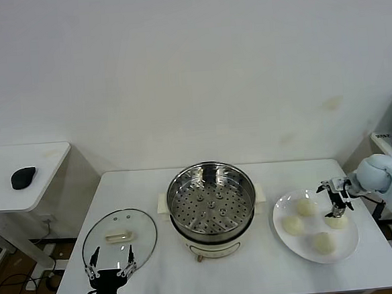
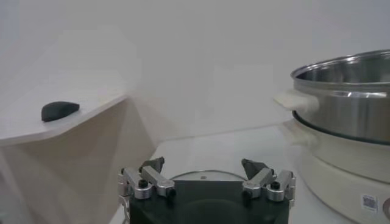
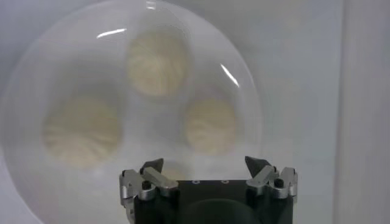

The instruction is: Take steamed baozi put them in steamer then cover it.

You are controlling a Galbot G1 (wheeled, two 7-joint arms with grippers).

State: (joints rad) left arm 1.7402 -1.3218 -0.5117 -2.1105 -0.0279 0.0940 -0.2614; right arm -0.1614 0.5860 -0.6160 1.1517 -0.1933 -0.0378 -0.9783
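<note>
Above the plate: right gripper hangs over the far-right bun, jaws spread to their widest, nothing between them.
Its target: the steamed baozi lie under and just beside the fingers; in the right wrist view three buns show clearly, and a fourth is mostly hidden by the gripper body.
Right gripper close up: fingers stand wide apart and hold nothing, pointing down at the plate.
Plate contents: four buns on the white plate, near one another but not touching as far as I can tell.
Steamer: the steamer stands mid-table, well apart from the plate; its perforated tray is bare, no bun inside yet.
Cover: the cover lies flat on the table to the steamer's left, handle up, so the pot is open.
Left gripper: left gripper sits parked at the near edge of the cover, jaws wide, holding nothing.
Side table: a dark mouse rests there, away from the work.
Risk, squeeze: soft dough would likely dent or tear if the jaws close hard.
Risk, neighbours: the wide jaws may nudge an adjacent bun during descent, rolling it toward the plate rim.
Risk, off-centre: a grip on the bun's edge could let it slip on the way to the steamer.
</note>
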